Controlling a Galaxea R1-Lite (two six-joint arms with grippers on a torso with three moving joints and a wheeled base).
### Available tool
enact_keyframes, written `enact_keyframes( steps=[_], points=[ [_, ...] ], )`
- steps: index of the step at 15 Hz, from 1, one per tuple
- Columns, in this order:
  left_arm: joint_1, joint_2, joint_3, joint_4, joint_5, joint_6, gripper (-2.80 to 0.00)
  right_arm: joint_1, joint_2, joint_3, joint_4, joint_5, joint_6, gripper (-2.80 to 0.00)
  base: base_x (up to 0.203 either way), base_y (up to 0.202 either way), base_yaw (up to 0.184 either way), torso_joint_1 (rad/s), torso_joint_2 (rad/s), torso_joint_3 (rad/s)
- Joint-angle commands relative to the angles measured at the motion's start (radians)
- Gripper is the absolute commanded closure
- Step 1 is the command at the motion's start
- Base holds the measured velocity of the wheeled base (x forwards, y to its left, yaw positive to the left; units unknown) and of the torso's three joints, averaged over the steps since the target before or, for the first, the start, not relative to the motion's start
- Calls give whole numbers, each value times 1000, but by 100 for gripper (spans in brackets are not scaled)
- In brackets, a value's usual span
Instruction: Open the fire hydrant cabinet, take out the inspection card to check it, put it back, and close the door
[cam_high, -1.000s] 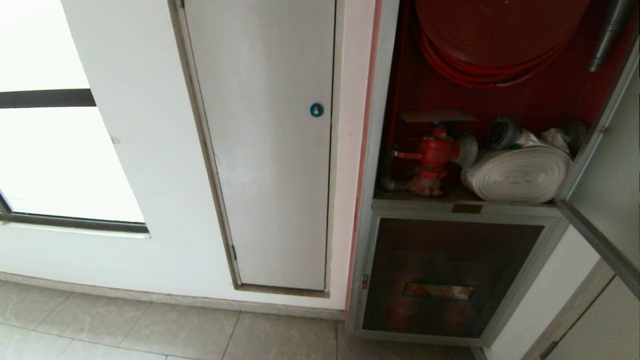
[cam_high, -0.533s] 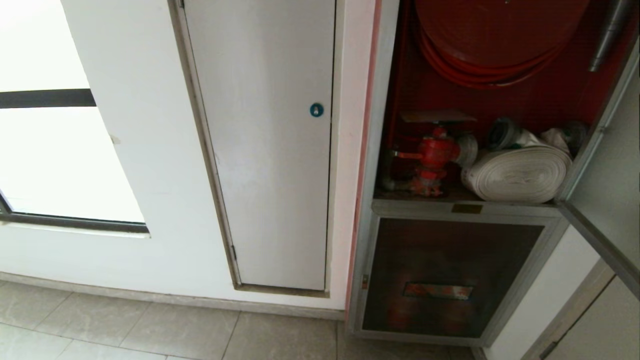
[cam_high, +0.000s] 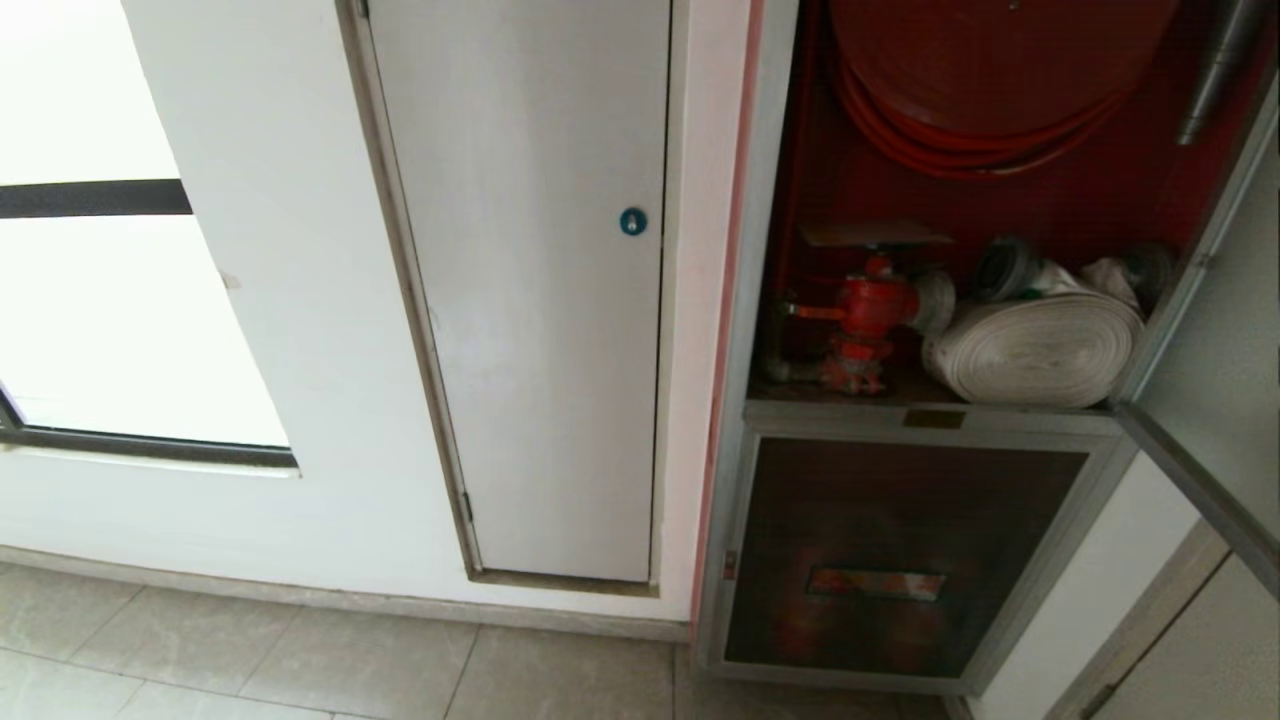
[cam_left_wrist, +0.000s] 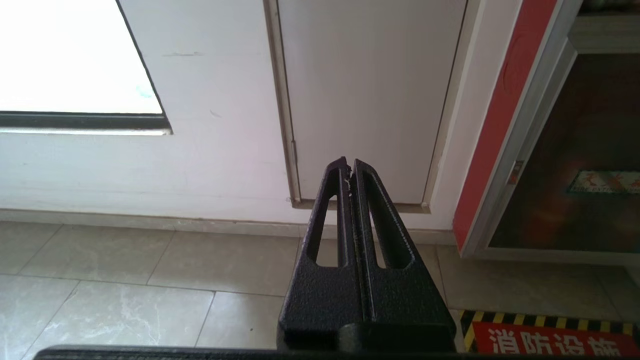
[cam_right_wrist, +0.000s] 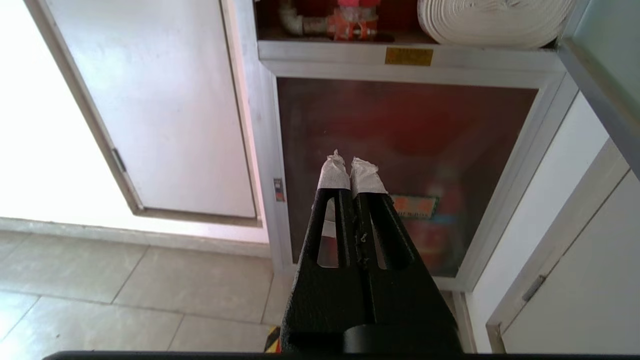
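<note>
Both claws sit clenched and empty, low and parked, well short of the cabinet. Left gripper: fingers pressed together w/ nothing between them, aimed at the white panel door and the floor tiles below it, touching neither; the task's things lie off to its right. Right gripper: taped fingertips meet tip to tip, no object in them, pointed at the smaller lower glass door but apart from it. Up and beyond this claw the fire hydrant cabinet stands w/ its upper compartment exposed — red hose reel at top, red valve lower left, white rolled hose beside the valve. Inspection card looks to lie flat on top of the valve, above and ahead of the right claw; whether it's loose or clipped I can't tell. Judging by its looks it's a thin sheet: light, probably bendy, likely slick-faced, so a pinch on a free overhanging edge seems best — a gentle one, since a hard squeeze or a snag on the valve could crease it. Furthest right, the door is swung out, frame edge nearer than the card; stiff and heavier, prob. best pushed on the metal frame, not the glass.
</note>
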Motion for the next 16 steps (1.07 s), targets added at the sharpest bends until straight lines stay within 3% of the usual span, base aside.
enact_keyframes(
  steps=[1, 16],
  points=[
    [0, -1, 0, 0, 0, 0, 0, 1, 1, 5, 0, 0, 0, 0, 131, 0, -1, -17, -7, 7],
    [-1, -1, 0, 0, 0, 0, 0, 1, 1, 5, 0, 0, 0, 0, 195, 0, 0, 4, 2, 4]
  ],
)
